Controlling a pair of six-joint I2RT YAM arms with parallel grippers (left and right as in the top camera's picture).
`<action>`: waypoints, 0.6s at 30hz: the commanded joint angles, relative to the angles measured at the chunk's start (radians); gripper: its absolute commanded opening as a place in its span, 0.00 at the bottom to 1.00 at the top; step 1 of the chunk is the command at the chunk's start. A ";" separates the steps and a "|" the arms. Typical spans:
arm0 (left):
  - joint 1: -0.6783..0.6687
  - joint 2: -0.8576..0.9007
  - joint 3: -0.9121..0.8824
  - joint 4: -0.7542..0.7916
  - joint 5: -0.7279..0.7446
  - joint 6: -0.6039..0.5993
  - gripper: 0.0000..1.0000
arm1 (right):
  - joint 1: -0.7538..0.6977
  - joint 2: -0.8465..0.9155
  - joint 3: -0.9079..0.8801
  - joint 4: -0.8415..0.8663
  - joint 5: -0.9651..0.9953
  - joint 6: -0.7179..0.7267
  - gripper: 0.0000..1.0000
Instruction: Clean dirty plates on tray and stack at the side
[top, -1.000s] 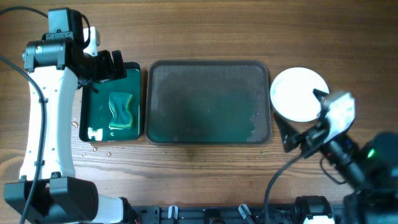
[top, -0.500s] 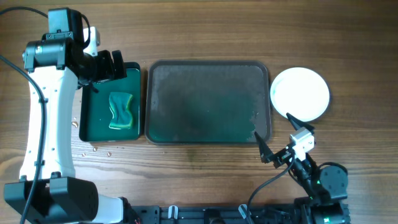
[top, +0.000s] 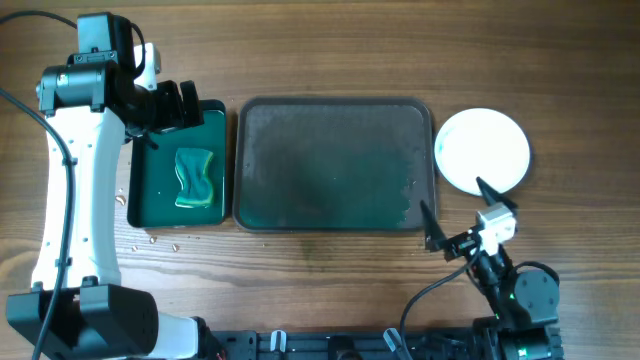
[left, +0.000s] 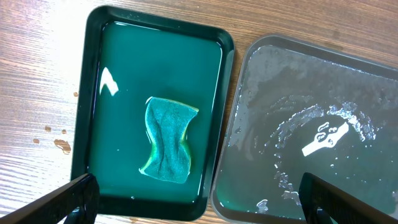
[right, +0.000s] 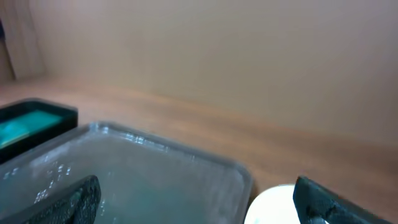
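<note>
The grey tray (top: 335, 165) lies mid-table, wet, with no plate on it; it also shows in the left wrist view (left: 311, 124) and the right wrist view (right: 155, 168). A white plate (top: 483, 150) sits on the table right of the tray, and its edge shows in the right wrist view (right: 273, 208). A green sponge (top: 197, 176) lies in the green basin (top: 145, 160) of water, also seen in the left wrist view (left: 168, 140). My left gripper (top: 172, 105) (left: 205, 202) hovers open and empty over the basin's far edge. My right gripper (top: 462, 212) (right: 199, 205) is open and empty, well above the table, near the tray's front right corner.
Water drops lie on the wood left of and in front of the basin (top: 150, 240). The right arm's base (top: 520, 295) sits at the table's front edge. Cables run along the left arm (top: 60, 180).
The right arm pulled back from beside the white plate and down to near the tray's front right corner, then shifted slightly right. The left arm has not moved.
</note>
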 joint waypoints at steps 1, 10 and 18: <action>-0.003 0.006 0.006 0.000 0.012 0.005 1.00 | 0.005 -0.016 -0.003 0.076 0.072 0.016 1.00; -0.003 0.006 0.006 0.000 0.012 0.005 1.00 | 0.008 -0.016 -0.035 0.005 0.083 0.026 1.00; -0.003 0.006 0.006 0.000 0.012 0.005 1.00 | 0.008 -0.016 -0.035 0.005 0.084 0.022 1.00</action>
